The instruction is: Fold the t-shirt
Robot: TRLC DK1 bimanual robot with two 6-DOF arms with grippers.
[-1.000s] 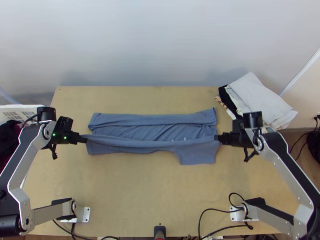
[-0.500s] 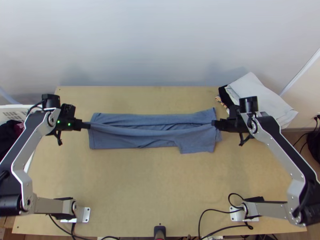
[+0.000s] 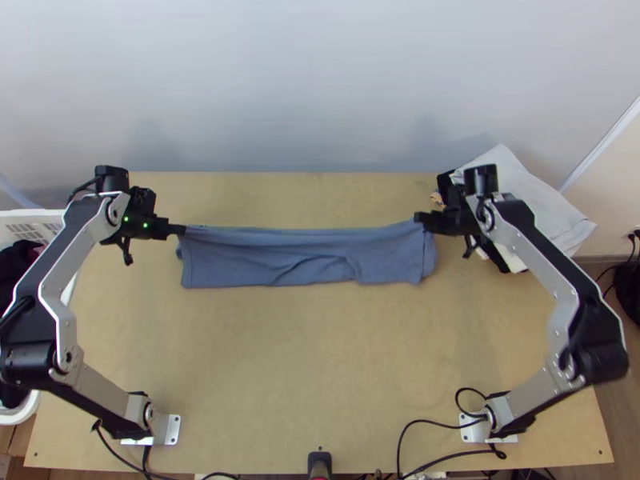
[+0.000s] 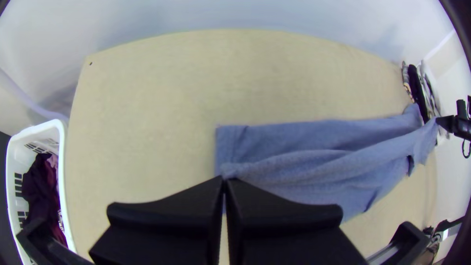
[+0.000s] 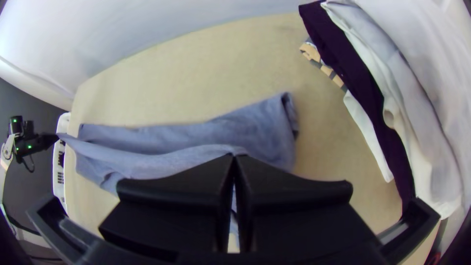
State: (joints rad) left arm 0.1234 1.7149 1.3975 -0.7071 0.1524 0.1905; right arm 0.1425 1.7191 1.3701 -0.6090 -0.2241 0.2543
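Note:
The blue t-shirt (image 3: 304, 256) lies as a long folded strip across the middle of the table, its upper layer lifted along one edge and stretched between the two grippers. At the strip's left end, my left gripper (image 3: 178, 230) is shut on a corner of that edge; in the left wrist view the left gripper (image 4: 224, 179) pinches the cloth at its fingertips. My right gripper (image 3: 424, 220) holds the opposite corner, and the right gripper (image 5: 234, 157) appears shut on the raised fold in the right wrist view. Beneath it, the lower layers (image 5: 265, 122) rest on the table.
A stack of folded clothes (image 3: 528, 200), white and dark, lies at the table's far right corner. A white basket (image 3: 40, 214) with dark clothes stands off the left edge. Bare wood (image 3: 304, 360) spans the near part of the table, with cables by the arm bases.
Both grippers have moved up the picture, toward the table's far side, carrying the held edge over the shirt. The strip has become narrower, and its near edge has shifted farther away.

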